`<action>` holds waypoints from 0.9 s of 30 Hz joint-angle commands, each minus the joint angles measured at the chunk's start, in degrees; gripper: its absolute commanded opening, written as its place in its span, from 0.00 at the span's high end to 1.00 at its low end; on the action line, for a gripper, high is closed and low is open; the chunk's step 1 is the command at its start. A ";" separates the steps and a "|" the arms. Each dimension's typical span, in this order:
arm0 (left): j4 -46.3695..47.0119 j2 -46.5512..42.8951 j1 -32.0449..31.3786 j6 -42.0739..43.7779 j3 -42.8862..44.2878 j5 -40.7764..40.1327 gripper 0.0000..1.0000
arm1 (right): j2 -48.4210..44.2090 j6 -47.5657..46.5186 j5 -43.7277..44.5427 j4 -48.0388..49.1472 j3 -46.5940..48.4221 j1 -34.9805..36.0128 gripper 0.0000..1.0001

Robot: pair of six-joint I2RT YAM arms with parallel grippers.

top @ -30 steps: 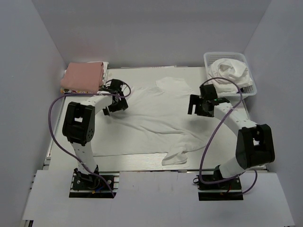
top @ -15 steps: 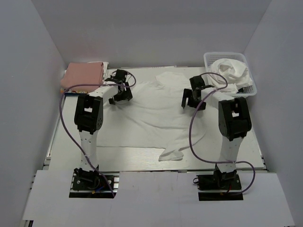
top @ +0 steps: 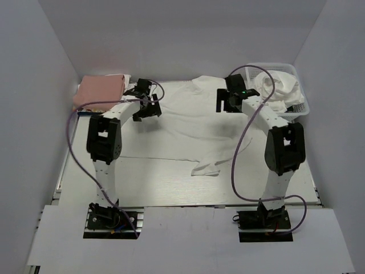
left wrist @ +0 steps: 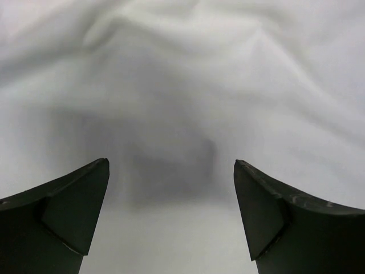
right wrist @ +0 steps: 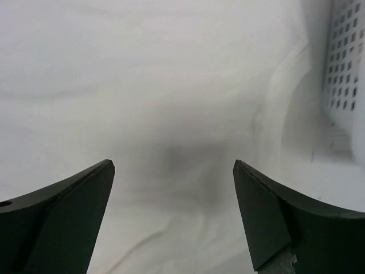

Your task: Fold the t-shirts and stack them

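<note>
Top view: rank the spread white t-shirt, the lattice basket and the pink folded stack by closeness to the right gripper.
1. spread white t-shirt: directly beneath the right gripper.
2. lattice basket: just to its right, in the far-right corner.
3. pink folded stack: in the far-left corner, clearly farthest.

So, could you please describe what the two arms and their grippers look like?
The left arm and right arm have white links with boxy black joint housings. Each trails a looping purple cable. The left gripper and right gripper each have two black, wedge-shaped fingers tapering to points.
</note>
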 commanded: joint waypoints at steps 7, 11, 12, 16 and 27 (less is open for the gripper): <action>6.10 -41.92 -0.48 -10.73 -40.15 -4.48 0.00 | -14.96 6.52 -3.60 -11.04 -16.31 24.36 0.10; 1.79 -49.92 -0.48 -15.75 -50.00 -5.90 0.00 | -14.18 12.86 -6.49 -12.54 -19.48 34.12 0.10; 1.26 -51.33 -0.48 -16.53 -51.32 -5.90 0.00 | -13.74 15.22 -7.02 -12.10 -19.83 35.88 0.10; -0.14 -57.22 0.13 -19.43 -55.90 -6.94 0.00 | -7.77 20.34 -2.92 -11.05 -19.66 38.53 0.10; 0.12 -59.87 -0.40 -19.70 -57.31 -5.10 0.00 | -4.84 27.55 2.63 -10.07 -20.54 38.43 1.00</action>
